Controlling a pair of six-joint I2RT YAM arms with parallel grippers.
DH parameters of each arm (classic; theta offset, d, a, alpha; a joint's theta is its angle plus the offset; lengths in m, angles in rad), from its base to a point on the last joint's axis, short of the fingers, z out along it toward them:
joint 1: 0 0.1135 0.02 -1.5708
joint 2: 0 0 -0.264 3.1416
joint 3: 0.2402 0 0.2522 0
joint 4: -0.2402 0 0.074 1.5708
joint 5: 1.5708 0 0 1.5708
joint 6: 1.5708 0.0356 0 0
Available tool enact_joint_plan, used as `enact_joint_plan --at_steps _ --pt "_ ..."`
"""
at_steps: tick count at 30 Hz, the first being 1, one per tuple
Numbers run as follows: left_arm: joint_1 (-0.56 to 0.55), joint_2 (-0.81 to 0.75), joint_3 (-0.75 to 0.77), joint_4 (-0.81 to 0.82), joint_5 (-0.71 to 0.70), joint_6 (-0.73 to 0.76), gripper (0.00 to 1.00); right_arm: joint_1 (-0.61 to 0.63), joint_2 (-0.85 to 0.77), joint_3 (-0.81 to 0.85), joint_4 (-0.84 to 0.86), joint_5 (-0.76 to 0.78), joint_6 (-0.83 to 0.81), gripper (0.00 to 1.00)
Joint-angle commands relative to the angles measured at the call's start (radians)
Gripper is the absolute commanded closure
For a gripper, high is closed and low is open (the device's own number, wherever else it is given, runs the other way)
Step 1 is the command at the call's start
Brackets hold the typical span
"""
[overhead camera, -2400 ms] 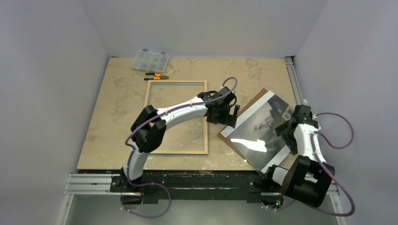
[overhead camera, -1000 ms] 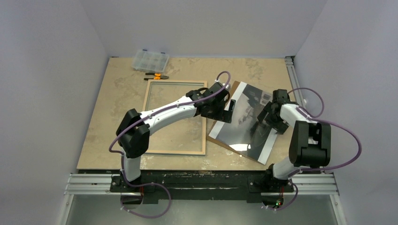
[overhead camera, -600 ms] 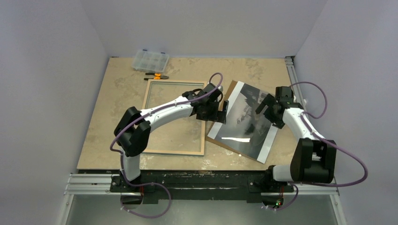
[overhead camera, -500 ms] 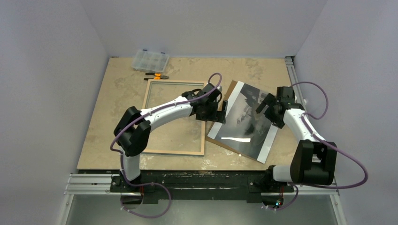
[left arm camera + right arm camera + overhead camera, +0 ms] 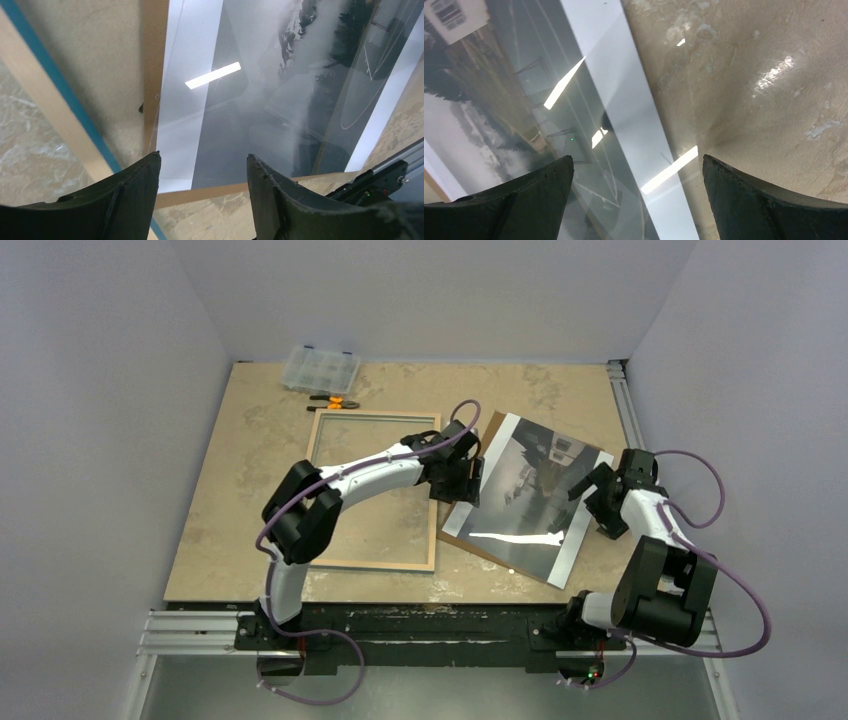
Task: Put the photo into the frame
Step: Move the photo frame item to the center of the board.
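We see blue on the one frame [image 5: 60, 110] only in the left wrist view; from above, wood. One photo [image 5: 520, 500] lies on cardboard [image 5: 152, 75] just beside it. Left claw [image 5: 202, 165] and right claw [image 5: 636, 165] both gape wide, empty.

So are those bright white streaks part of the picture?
No, likely lamp glare: top view, one streak low on the glossy photo; left wrist view, one bar near its white border; right wrist view, several streaks, plus glints on the table.
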State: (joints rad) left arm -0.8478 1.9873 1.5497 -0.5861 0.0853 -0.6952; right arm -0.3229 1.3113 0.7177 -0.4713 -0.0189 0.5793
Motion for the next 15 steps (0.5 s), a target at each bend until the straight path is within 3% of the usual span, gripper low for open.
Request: enact_joint_plan --at_steps 1,5,15 --pt "-0.031 0.086 0.105 -0.048 0.011 0.011 0.43 -0.029 0.056 0.007 0.012 0.021 0.007 0.02" --pt "-0.036 0.154 0.155 -0.095 0.018 0.009 0.5 -0.061 0.113 -0.01 0.05 -0.052 0.012 0.02" --pt "-0.037 0.213 0.187 -0.136 0.038 0.01 0.53 -0.089 0.169 -0.036 0.136 -0.193 0.004 0.03"
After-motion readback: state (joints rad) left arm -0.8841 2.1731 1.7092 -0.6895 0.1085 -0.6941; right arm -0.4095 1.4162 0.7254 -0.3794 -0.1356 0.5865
